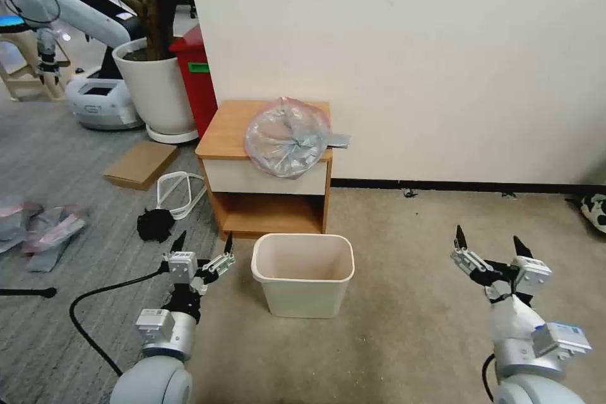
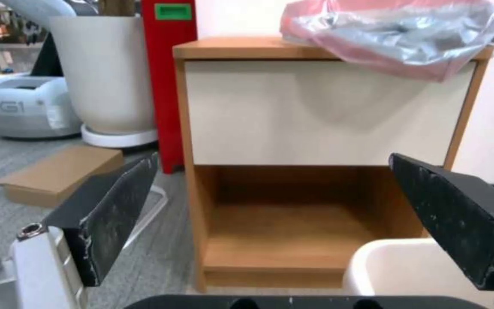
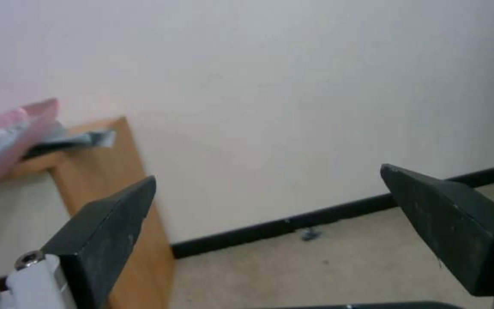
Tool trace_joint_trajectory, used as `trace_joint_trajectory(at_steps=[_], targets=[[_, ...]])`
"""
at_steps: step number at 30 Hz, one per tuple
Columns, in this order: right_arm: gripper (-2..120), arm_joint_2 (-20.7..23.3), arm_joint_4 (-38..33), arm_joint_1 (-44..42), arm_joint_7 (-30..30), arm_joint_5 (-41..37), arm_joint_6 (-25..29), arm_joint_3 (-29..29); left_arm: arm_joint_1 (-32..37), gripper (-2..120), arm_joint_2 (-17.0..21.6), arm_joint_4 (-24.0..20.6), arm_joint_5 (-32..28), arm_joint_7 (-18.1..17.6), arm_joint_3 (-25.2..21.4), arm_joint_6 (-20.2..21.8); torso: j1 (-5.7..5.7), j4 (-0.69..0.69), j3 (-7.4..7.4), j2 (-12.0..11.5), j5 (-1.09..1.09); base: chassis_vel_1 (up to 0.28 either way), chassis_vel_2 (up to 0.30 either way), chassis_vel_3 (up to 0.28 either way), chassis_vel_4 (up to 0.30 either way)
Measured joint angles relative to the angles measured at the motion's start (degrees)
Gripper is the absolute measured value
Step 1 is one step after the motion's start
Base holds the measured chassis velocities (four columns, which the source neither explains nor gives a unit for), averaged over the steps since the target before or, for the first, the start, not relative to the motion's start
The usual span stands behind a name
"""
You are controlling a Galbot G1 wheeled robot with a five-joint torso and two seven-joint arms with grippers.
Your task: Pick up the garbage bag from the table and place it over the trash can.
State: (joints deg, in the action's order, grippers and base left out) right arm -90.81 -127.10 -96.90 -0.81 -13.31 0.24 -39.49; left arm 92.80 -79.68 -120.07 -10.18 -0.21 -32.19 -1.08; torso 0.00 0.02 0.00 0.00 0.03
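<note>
The garbage bag [image 1: 287, 137] lies in a crinkly round heap on top of the bench [image 1: 230, 129]. It is grey and see-through with a pink-red rim. It sits on the right half of the bench top, and its front edge hangs a little over the cream drawer front. A grey tail of the bag sticks out past the bench edge toward 3 o'clock. In the left wrist view the garbage bag [image 2: 396, 36] droops over the top front corner of the bench [image 2: 315, 111]. In the right wrist view a bit of the garbage bag [image 3: 7, 137] shows on the bench [image 3: 115, 180] corner.

The trash can [image 1: 303, 274] stands upright on the floor just in front of the bench, at 6 o'clock from the garbage bag. It is cream-white and has nothing in it. Its rim [image 2: 384, 262] shows in the left wrist view, under the open shelf.

The left tool [image 1: 202, 246] hangs low at 9 o'clock from the trash can, near it but not touching. Its two black fingers are spread wide and hold nothing. The right tool [image 1: 489, 243] hangs low at 3 o'clock from the trash can, well apart from it. Its fingers are spread wide too, with nothing between them.

At 10 o'clock from the bench stand a red bin [image 1: 196, 76] and a big white plant pot [image 1: 154, 88]. A flat cardboard box [image 1: 140, 164] lies on the grey floor near them.
</note>
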Motion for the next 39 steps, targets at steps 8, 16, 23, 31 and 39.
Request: trace_joint_trajectory(at_steps=[8,16,23,31,39], targets=[[100,1.34,4.0,1.81,1.13,-3.21,3.64,2.01,0.02,100,-0.02,1.67,0.22,0.54,0.17,-1.72,0.0,-0.02,0.0,0.0,-0.03,0.0,0.0,0.0,0.0],[100,4.02,5.11,3.63,4.75,-6.42,6.12,2.22,0.41,100,-0.13,0.46,0.19,0.58,-0.05,-2.6,0.0,-0.02,0.0,0.0,-0.03,0.0,0.0,0.0,0.0],[100,6.65,5.65,6.49,4.34,-8.6,2.89,4.34,1.08,100,-0.39,0.12,0.5,0.58,-0.34,-2.56,0.0,-0.02,0.0,0.0,-0.02,0.0,0.0,0.0,0.0],[100,10.5,6.75,13.0,-1.05,-18.93,-4.48,9.81,1.97,100,-1.1,-0.26,0.68,0.57,-1.75,-2.53,0.0,-0.02,0.0,0.0,-0.03,0.0,0.0,0.0,0.0],[100,10.21,9.75,21.62,-8.33,-34.8,-11.41,14.16,3.31,100,-2.49,-1.04,0.96,0.36,-3.05,-2.62,0.0,-0.02,0.01,0.0,-0.03,0.0,0.0,0.0,0.0]])
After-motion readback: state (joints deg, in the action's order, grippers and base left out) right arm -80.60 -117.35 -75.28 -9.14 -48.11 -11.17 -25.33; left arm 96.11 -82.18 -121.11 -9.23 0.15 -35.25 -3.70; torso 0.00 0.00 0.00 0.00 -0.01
